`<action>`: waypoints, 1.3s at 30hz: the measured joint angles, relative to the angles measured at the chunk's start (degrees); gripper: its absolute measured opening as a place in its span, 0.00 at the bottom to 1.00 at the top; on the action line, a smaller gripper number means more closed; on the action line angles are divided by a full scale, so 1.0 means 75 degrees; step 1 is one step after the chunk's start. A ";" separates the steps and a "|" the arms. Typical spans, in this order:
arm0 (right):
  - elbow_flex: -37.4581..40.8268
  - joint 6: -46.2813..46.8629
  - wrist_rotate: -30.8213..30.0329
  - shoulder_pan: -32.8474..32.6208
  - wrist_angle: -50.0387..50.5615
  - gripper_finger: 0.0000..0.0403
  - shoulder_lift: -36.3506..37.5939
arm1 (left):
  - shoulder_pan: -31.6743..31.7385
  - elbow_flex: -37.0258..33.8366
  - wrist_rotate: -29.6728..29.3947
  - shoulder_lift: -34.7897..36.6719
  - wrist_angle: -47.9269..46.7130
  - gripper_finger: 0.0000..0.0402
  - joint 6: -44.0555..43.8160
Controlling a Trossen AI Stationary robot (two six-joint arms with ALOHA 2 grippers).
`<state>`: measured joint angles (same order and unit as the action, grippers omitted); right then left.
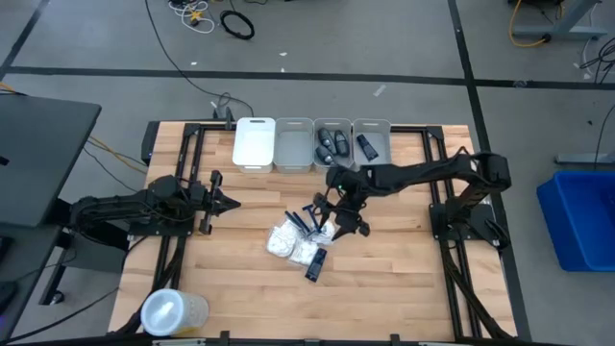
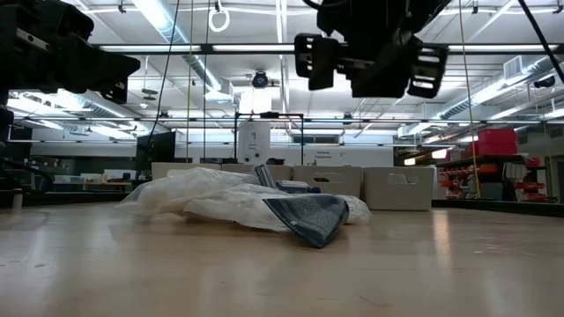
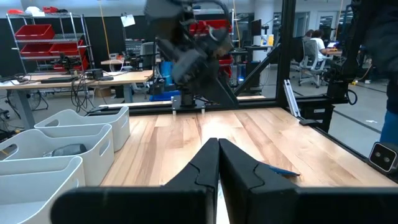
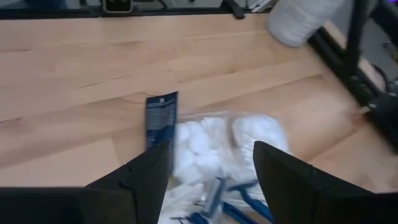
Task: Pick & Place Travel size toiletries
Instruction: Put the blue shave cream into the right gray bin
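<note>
- The right gripper is hanging just right of centre in the high view, directly over the pile of toiletries, its arm reaching in from the right side of the table.
- Its jaws are standing wide apart and are holding nothing; in the right wrist view its two dark fingers are framing the pile below.
- The white crinkly packets are lying bunched together at the centre of the high view, slightly below the middle.
- The dark blue razors are resting against the upper edge of the packets, under the right gripper.
- A dark blue oblong packet is lying at the lower right edge of the pile, touching the packets; in the right wrist view it is showing left of centre.
- Four pale bins are sitting in a row at the top centre of the high view; the two right-hand ones are holding small dark containers.
- The left gripper is waiting at the left of the high view, well apart from the pile, with its jaws pressed together and empty.
- A large clear round tub is lying at the lower left of the high view, near the table's corner.
</note>
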<state>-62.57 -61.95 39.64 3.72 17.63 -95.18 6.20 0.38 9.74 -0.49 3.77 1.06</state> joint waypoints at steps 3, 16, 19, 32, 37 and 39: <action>0.0247 0.0008 -0.0003 -0.0104 -0.0197 0.61 -0.0129 | -0.0003 -0.0002 0.0000 0.0000 0.0000 0.04 0.0000; 0.0304 0.0743 0.0009 -0.0333 -0.0980 0.65 -0.0891 | -0.0001 -0.0001 0.0000 0.0001 0.0001 0.04 0.0000; 0.0307 0.0743 0.0012 -0.0436 -0.1003 0.64 -0.1060 | 0.0000 0.0000 0.0000 0.0001 -0.0001 0.04 0.0000; 0.0310 0.0746 -0.0011 -0.0548 -0.1138 0.64 -0.1643 | 0.0000 0.0000 0.0000 0.0000 -0.0003 0.04 0.0000; 0.0310 0.0898 0.0015 -0.0643 -0.1226 0.65 -0.1894 | -0.0003 0.0000 0.0000 0.0003 0.0000 0.04 0.0000; 0.0310 0.1021 0.0017 -0.0653 -0.1237 0.65 -0.1983 | -0.0001 -0.0002 0.0000 0.0002 0.0000 0.04 0.0000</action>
<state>-60.25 -54.30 39.76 -1.18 8.35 -110.05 6.19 0.37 9.74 -0.48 3.77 1.06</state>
